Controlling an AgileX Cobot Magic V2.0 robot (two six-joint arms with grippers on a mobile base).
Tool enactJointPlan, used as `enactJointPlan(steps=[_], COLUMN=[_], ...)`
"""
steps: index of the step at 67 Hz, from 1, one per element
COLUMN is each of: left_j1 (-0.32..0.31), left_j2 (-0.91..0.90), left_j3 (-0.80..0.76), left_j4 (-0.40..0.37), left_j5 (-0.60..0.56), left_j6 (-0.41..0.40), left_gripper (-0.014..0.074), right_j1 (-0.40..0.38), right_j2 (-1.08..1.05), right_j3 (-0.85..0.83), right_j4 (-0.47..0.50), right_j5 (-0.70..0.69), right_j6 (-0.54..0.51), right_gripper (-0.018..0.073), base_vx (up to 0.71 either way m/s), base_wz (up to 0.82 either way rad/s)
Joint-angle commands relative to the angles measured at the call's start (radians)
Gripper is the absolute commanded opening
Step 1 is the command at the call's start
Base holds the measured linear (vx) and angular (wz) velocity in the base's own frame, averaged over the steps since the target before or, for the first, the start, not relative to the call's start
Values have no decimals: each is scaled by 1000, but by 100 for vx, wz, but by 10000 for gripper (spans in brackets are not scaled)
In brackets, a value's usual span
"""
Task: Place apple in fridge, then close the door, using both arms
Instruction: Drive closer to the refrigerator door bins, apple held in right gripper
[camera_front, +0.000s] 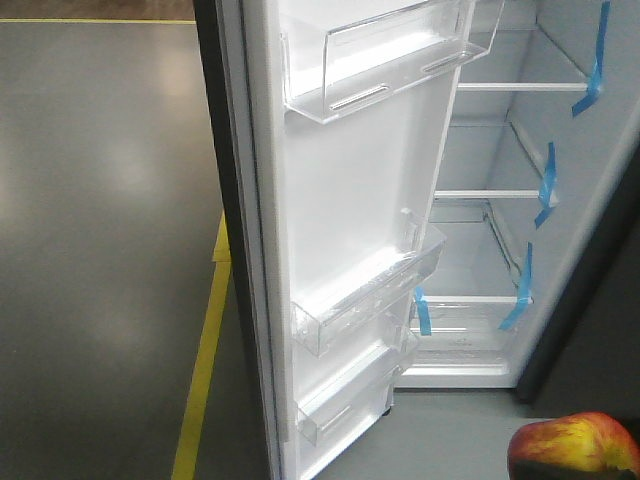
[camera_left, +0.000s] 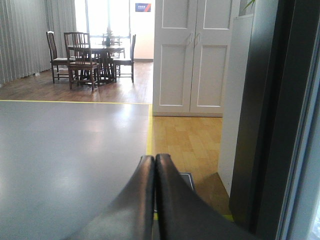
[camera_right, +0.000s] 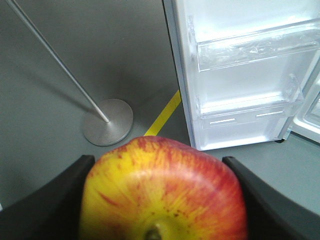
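The red and yellow apple (camera_right: 162, 192) fills the bottom of the right wrist view, and my right gripper (camera_right: 159, 175) is shut on it with a black finger pressed to each side. In the front view the apple (camera_front: 572, 445) shows at the bottom right corner, below the fridge. The fridge (camera_front: 500, 200) stands open, its white shelves edged with blue tape. Its door (camera_front: 350, 220) is swung wide, white inner face and clear bins toward me. My left gripper (camera_left: 155, 159) is shut with nothing in it, beside the dark door (camera_left: 260, 115) edge.
A metal stand with a round base (camera_right: 107, 121) rests on the grey floor left of the door. A yellow floor line (camera_front: 205, 360) runs past the door. Beyond the left gripper are white cabinet doors (camera_left: 192, 55), wood flooring and a dining table with chairs (camera_left: 92, 57).
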Motion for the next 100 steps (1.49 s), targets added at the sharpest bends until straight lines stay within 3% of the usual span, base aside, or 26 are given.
enactJointPlan(steps=[1,100], left_j1=[1,1], left_j2=[-5,-5], left_j3=[-17,-17], left_j4=[-4,-4], left_j5=[-73,-73], left_j6=[-7,-7], left_gripper=[-6,-6], right_j1=[-1,-1], right_j2=[4,4], right_j3=[-28,-28], right_j4=[30,30], right_j5=[-54,-54], right_j6=[-5,-5], right_gripper=[86,86], base_vx=[7,6], base_wz=[-3,-3])
